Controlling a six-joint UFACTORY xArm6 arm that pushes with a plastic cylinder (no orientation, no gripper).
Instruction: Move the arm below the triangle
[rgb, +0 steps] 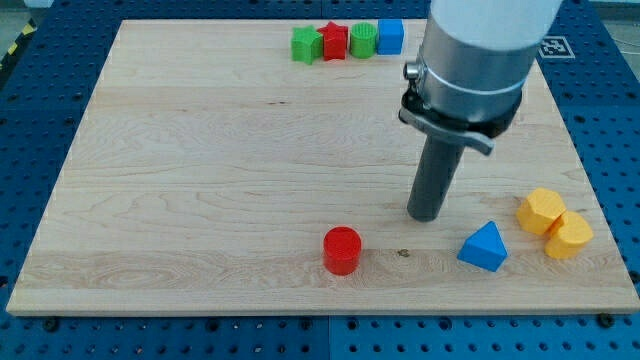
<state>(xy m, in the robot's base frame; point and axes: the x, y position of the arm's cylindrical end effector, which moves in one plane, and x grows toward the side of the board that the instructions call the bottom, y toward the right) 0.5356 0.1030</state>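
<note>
Nearest the lens: red cylinder (341, 250), alone by the board's bottom edge, well apart from everything and no part of the job. Then my tip (427, 217), planted on the wooden board (200, 150), up and to the view's left of the blue triangle (484, 248), near but not touching. No jaws to open or clench on a bare rod; grasping nothing, pressing on no block. Sits too high for the goal, judging by the task: ought to end toward the view's bottom of the triangle, in the narrow strip between it and the board's edge. Probably best reached by dropping down on the left side, then sliding right, so as not to nudge the triangle. Further right, upper yellow block (541, 211) and lower yellow block (569, 236), touching each other, just beside the triangle, so circling that way looks risky. Far off along the top edge, a tight row: green block (306, 45), red block (334, 41), green cylinder (362, 40), blue block (390, 36).
</note>
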